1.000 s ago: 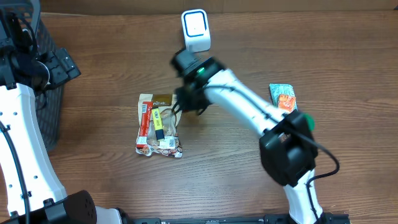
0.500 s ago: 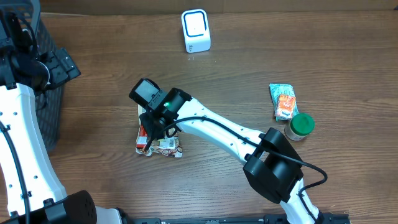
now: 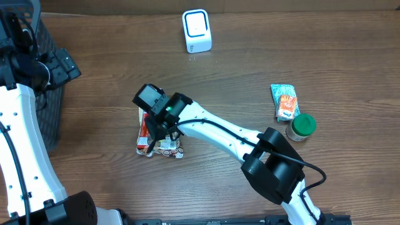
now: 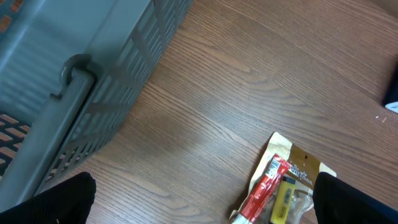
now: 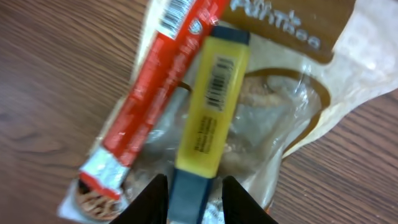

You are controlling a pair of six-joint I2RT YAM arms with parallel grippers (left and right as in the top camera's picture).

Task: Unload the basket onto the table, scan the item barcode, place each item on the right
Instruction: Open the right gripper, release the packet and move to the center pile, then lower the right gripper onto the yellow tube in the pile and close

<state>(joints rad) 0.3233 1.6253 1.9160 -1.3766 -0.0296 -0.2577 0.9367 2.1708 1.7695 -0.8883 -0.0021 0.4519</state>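
On snack bag (image 5: pixel 298 118), yellow marker (image 5: pixel 211 106) — dark cap below right gripper (image 5: pixel 196 194) jaws, still part open.

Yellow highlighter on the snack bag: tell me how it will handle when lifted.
The yellow highlighter looks like a rigid plastic bar, so it should lift stiffly and feel light. Its flat-sided body probably won't roll. The right end effector appears about to grip only one end, so it may pivot; the glossy snack bag beneath could shift.
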